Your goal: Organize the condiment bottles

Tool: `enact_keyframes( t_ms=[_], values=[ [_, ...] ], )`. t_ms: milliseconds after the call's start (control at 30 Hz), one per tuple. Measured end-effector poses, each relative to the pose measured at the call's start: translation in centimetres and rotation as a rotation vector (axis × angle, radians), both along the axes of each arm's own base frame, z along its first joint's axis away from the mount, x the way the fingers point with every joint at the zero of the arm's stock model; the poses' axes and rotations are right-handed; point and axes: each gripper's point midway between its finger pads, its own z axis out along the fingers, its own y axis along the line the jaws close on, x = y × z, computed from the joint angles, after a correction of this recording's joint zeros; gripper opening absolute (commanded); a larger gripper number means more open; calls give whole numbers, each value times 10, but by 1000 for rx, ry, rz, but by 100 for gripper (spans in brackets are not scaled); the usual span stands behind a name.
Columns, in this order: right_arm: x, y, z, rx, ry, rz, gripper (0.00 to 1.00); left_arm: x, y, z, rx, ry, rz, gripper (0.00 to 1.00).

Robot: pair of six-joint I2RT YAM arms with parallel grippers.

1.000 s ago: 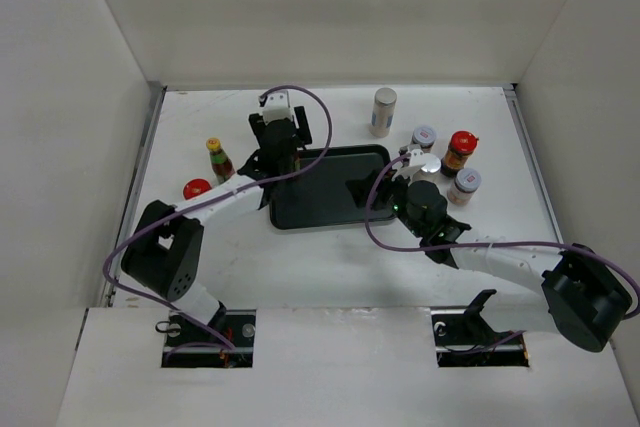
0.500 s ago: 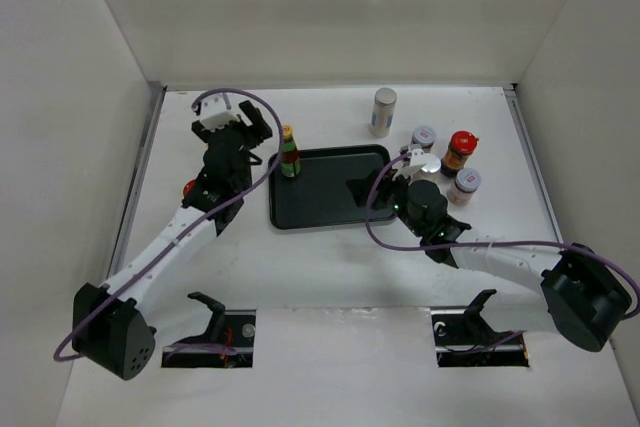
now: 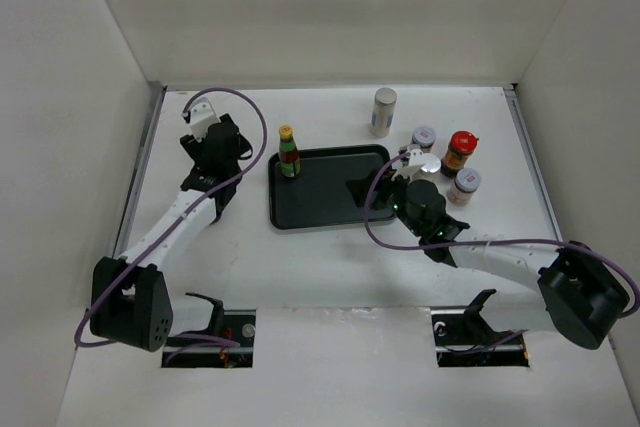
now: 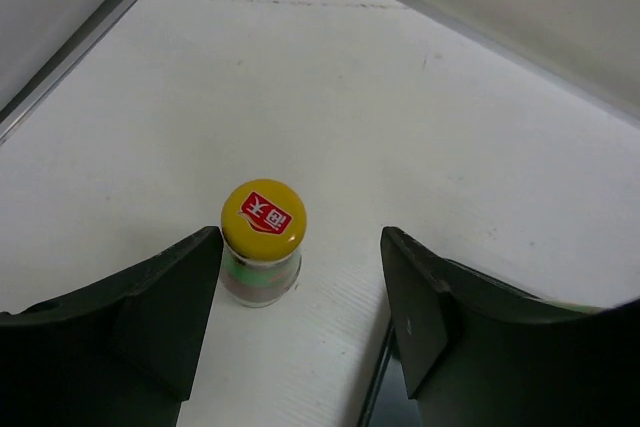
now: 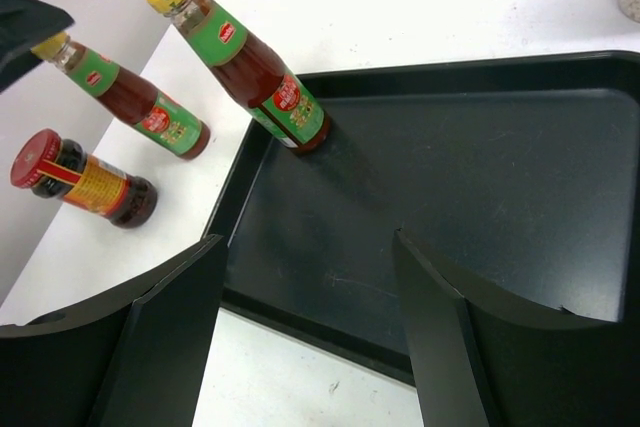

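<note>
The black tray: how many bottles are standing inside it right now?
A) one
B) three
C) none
A, because only one yellow-capped sauce bottle stands inside the black tray, at its far left corner. The second yellow-capped bottle stands outside the tray.

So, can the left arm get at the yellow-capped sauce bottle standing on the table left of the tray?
Likely yes: the left gripper hangs open just over the sauce bottle, which shows between its fingers, with bare table around it.
</note>
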Motion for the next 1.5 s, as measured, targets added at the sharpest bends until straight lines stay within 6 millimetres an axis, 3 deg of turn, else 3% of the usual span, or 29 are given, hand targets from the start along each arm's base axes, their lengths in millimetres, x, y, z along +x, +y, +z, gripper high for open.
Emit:
enact_keyframes(
  t_ms=[200, 400, 733, 900, 1067, 1200, 1300, 1500],
  values=[
    [-1, 1, -2, -1, 4, 9, 74, 8, 15, -20, 15, 57, 41, 60],
    [-1, 3, -6, -8, 14, 14, 74, 11, 24, -16, 11, 48, 62, 49],
    [-1, 3, -8, -9, 19, 16, 74, 15, 22, -26, 5, 69, 46, 46],
    [-1, 3, -8, -9, 19, 16, 74, 16, 22, -28, 18, 82, 38, 21],
    [-1, 3, -8, -9, 19, 16, 74, 17, 20, -27, 16, 79, 32, 15],
    [-1, 3, -8, -9, 19, 16, 74, 12, 8, -26, 27, 94, -3, 14],
    [-1, 3, -8, -9, 19, 17, 74, 7, -12, -20, 39, 99, -64, 14],
    [-1, 3, -7, -7, 17, 19, 74, -6, -49, 20, 71, 32, -172, 14]
  ],
)
